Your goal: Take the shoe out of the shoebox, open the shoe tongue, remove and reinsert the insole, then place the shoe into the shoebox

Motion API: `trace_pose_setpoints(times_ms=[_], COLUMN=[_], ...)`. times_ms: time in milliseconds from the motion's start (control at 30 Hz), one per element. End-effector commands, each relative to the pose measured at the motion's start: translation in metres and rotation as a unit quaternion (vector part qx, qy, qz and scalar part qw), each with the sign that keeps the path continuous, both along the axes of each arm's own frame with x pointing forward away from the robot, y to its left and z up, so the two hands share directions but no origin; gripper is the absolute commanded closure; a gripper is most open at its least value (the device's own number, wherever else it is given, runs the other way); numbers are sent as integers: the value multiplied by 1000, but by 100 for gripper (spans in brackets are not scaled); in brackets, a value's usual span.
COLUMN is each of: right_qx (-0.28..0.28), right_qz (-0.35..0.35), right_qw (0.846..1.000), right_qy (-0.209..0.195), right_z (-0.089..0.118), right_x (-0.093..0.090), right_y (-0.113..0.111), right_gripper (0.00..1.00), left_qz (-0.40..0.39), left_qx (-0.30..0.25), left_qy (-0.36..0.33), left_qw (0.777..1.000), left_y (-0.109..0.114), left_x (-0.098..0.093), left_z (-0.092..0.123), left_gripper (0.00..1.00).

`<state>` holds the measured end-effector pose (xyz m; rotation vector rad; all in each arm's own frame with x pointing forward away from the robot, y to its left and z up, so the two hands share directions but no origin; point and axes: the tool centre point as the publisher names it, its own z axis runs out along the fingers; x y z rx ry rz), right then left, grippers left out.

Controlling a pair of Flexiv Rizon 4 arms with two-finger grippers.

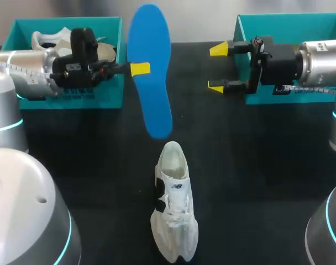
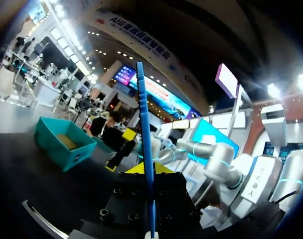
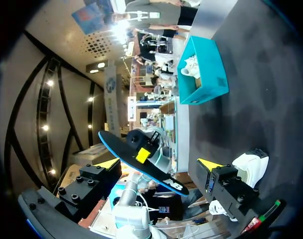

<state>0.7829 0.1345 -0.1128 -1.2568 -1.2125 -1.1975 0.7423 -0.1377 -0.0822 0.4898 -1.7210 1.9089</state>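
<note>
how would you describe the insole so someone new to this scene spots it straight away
Start from the black table, which has a teal box at each far corner. Between the two boxes, nearer the left box, the left gripper holds the insole up off the table. It is the only bright blue thing there: long, flat and foot-shaped, beyond the white shoe.

Bare black tabletop (image 1: 256,165) open centre right. White sneaker (image 1: 173,221) blocks lower centre; flat blue insole (image 1: 150,72) hangs upper centre.
</note>
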Motion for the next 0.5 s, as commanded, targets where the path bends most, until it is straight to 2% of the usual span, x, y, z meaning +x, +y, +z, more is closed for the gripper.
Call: trace_pose_setpoints(times_ms=[33, 333, 500], right_qx=[-1, -1, -1], right_qz=[-1, -1, -1], right_qw=[1000, 1000, 1000], right_qy=[0, 0, 0], right_z=[0, 0, 0], right_x=[0, 0, 0], right_y=[1, 1, 1], right_gripper=[0, 0, 0], left_qz=[0, 13, 23], left_qx=[-3, 29, 36], left_qy=[193, 292, 318], left_qw=[981, 956, 947], left_y=[0, 3, 4], left_x=[-4, -11, -8], left_z=[-8, -31, -47], left_gripper=[100, 100, 100])
